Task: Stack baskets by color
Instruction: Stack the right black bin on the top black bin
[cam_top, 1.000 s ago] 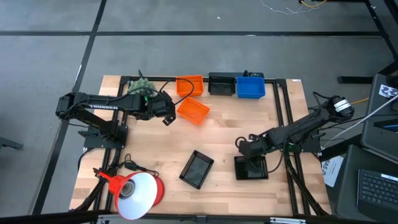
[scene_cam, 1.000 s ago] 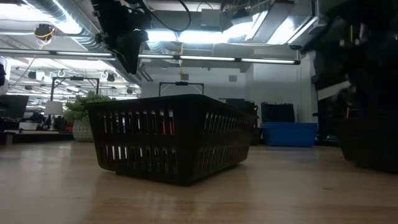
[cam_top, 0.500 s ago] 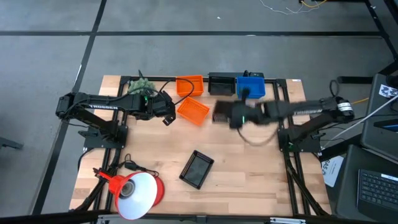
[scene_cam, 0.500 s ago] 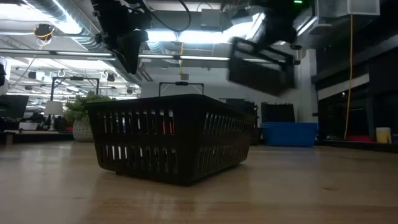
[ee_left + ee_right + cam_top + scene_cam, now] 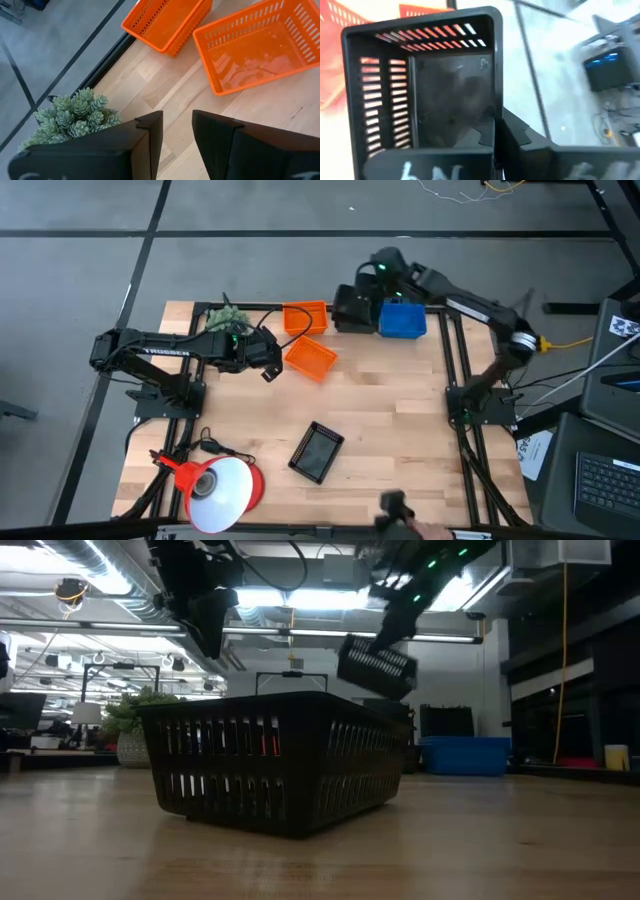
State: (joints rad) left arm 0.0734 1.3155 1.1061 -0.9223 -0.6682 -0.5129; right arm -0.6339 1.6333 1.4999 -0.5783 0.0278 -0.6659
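My right gripper [image 5: 368,284] hangs over the table's far edge, shut on a black basket [image 5: 377,667] that tilts in the air. Below it, another black basket [image 5: 356,323] rests at the far edge, beside a blue basket [image 5: 403,321]. Two orange baskets [image 5: 305,317] [image 5: 310,359] sit on the wood at far centre. A third black basket [image 5: 317,451] rests on its bottom near the table's front. My left gripper [image 5: 177,132] hovers open above the wood, beside the nearer orange basket [image 5: 260,47], with nothing between its fingers. My right gripper pinches one side wall of the black basket [image 5: 494,107], one finger inside the basket and one outside. The fingers come slanting down from the table's right. The basket is lifted clear and hangs tilted below the fingers, its open side turned toward the gripper.
A small green plant [image 5: 225,318] stands at the far left and a red-orange cone lamp [image 5: 222,490] lies at the near left corner. A dark object [image 5: 393,505] shows at the table's near edge. Bare wood lies in the middle and right.
My right gripper has lifted the black basket off the table's near right part and swung it up and toward the far edge, turning as it went. The basket now hangs tilted over the far-edge black basket. The left arm kept still.
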